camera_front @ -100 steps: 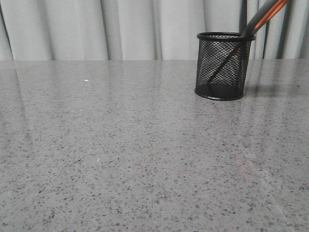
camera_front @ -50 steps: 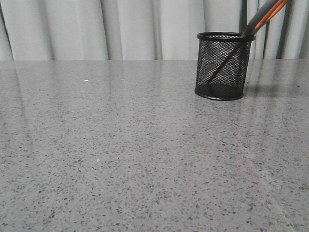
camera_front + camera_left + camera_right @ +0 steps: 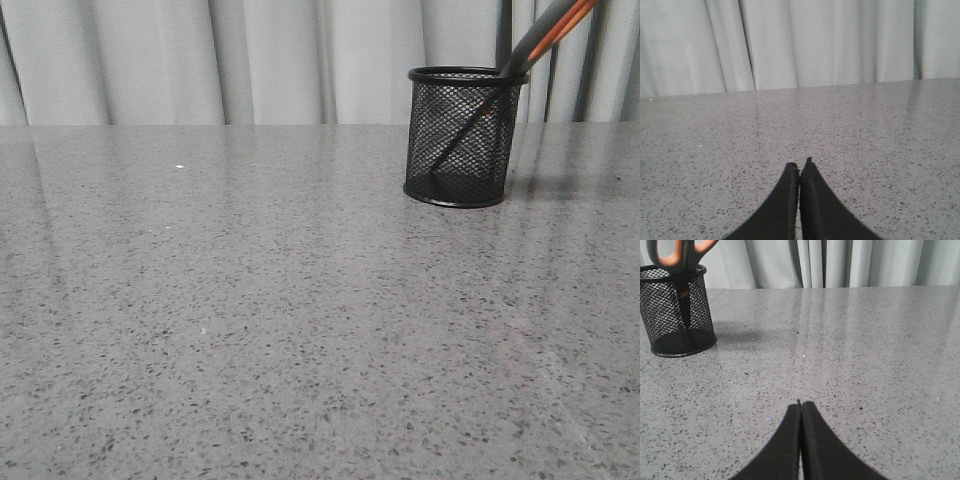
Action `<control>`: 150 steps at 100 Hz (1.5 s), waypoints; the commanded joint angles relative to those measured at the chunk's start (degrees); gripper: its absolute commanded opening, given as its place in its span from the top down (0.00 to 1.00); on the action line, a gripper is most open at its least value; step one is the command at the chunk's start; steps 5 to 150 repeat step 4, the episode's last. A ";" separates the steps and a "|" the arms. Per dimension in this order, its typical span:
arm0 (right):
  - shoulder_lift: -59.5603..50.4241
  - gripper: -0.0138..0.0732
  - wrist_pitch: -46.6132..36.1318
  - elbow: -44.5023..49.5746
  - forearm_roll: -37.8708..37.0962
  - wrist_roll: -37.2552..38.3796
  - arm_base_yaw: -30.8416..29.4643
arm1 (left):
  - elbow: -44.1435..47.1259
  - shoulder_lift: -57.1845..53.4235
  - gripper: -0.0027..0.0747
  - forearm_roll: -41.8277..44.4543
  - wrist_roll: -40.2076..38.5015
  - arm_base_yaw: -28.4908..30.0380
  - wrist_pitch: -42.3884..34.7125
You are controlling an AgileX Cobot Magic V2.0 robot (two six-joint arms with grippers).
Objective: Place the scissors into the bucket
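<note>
A grey speckled stone-look tabletop (image 3: 250, 330) fills the front view — glossy, with faint reflections. Along its far edge hangs a pale grey pleated curtain (image 3: 250, 60).

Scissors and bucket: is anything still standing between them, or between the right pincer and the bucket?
Nothing visible does. The scissors already stand in the bucket, blades down, handles above the rim. Only bare table lies between the shut right pincer and the bucket.
</note>
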 commanded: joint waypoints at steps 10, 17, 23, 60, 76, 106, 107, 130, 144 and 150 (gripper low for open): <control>-1.46 0.92 -4.10 0.97 -0.82 -0.20 -0.26 | 1.54 -1.40 0.99 -0.35 -0.72 -0.01 -4.51; -1.46 0.92 -4.10 0.97 -0.82 -0.20 -0.26 | 1.54 -1.40 0.99 -0.35 -0.72 -0.01 -4.51; -1.46 0.92 -4.10 0.97 -0.82 -0.20 -0.26 | 1.54 -1.40 0.99 -0.35 -0.72 -0.01 -4.51; -1.46 0.92 -4.10 0.97 -0.82 -0.20 -0.26 | 1.54 -1.40 0.99 -0.35 -0.72 -0.01 -4.51; -1.46 0.92 -4.10 0.97 -0.82 -0.20 -0.26 | 1.54 -1.40 0.99 -0.35 -0.72 -0.01 -4.51; -1.46 0.92 -4.10 0.97 -0.82 -0.20 -0.26 | 1.54 -1.40 0.99 -0.35 -0.72 -0.01 -4.51; -1.46 0.92 -4.10 0.97 -0.82 -0.20 -0.26 | 1.54 -1.40 0.99 -0.35 -0.72 -0.01 -4.51; -1.46 0.92 -4.10 0.97 -0.82 -0.20 -0.26 | 1.54 -1.40 0.99 -0.35 -0.72 -0.01 -4.51; -1.46 0.92 -4.10 0.97 -0.82 -0.20 -0.26 | 1.54 -1.40 0.99 -0.35 -0.72 -0.01 -4.51; -1.46 0.92 -4.10 0.97 -0.82 -0.20 -0.26 | 1.54 -1.40 0.99 -0.35 -0.72 -0.01 -4.51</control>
